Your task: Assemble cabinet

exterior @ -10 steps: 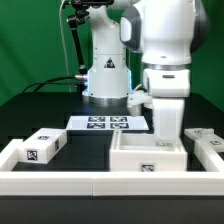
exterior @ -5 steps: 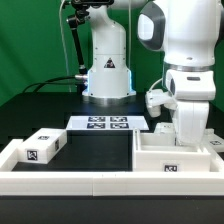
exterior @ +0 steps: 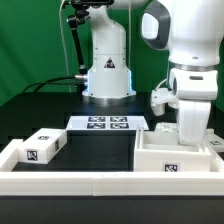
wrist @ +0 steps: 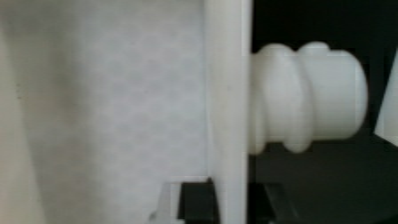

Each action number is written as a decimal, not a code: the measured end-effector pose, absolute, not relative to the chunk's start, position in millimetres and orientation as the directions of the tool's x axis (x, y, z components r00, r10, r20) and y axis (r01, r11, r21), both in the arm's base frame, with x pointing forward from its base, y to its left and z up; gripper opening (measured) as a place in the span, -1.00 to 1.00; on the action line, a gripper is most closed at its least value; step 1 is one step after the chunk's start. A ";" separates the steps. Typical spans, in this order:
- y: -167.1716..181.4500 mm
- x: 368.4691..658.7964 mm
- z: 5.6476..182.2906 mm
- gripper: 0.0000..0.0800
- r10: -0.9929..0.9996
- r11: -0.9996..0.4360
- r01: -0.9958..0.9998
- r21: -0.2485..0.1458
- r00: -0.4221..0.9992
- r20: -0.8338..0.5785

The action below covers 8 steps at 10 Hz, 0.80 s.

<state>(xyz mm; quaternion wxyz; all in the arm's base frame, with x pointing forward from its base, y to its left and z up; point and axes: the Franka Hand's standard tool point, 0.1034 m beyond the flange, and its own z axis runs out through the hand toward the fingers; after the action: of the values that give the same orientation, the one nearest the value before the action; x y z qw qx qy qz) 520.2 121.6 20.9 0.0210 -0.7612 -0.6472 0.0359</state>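
The cabinet body [exterior: 170, 160], an open white box with a small tag on its front, sits at the exterior view's right, inside the white frame. My gripper [exterior: 190, 138] reaches down into it and is shut on one of its walls. In the wrist view the thin white wall [wrist: 224, 100] runs between my gripper's [wrist: 228, 200] dark fingers [wrist: 192, 202], with a ribbed round white piece [wrist: 311, 95] beyond it. A second white cabinet part [exterior: 40, 146] with a tag lies at the left, apart from the gripper.
The marker board [exterior: 108, 123] lies flat behind the parts, before the white robot base [exterior: 107, 75]. A low white frame rail [exterior: 70, 184] runs along the front. Another white part [exterior: 214, 143] lies at the far right, by the box.
The arm has carried the cabinet body from the middle to the exterior view's right. In the last half second it shifted only slightly. The left part has not moved.
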 end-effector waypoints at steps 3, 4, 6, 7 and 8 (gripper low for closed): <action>121.1 520.1 20.6 -0.46 0.987 -0.162 0.984 -0.079 0.160 -0.028; 121.0 520.1 20.6 -0.11 0.987 -0.162 0.984 -0.079 0.161 -0.028; 121.5 519.9 24.6 0.34 0.987 -0.159 0.985 -0.058 0.159 -0.017; 120.7 518.3 30.9 0.68 0.988 -0.157 0.986 -0.051 0.156 -0.017; 119.5 517.7 39.1 0.68 0.988 -0.153 0.987 -0.042 0.152 -0.017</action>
<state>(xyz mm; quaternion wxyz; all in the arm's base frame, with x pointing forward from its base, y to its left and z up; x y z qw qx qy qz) 517.7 119.5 39.1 0.0104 -0.7590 -0.6507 0.0201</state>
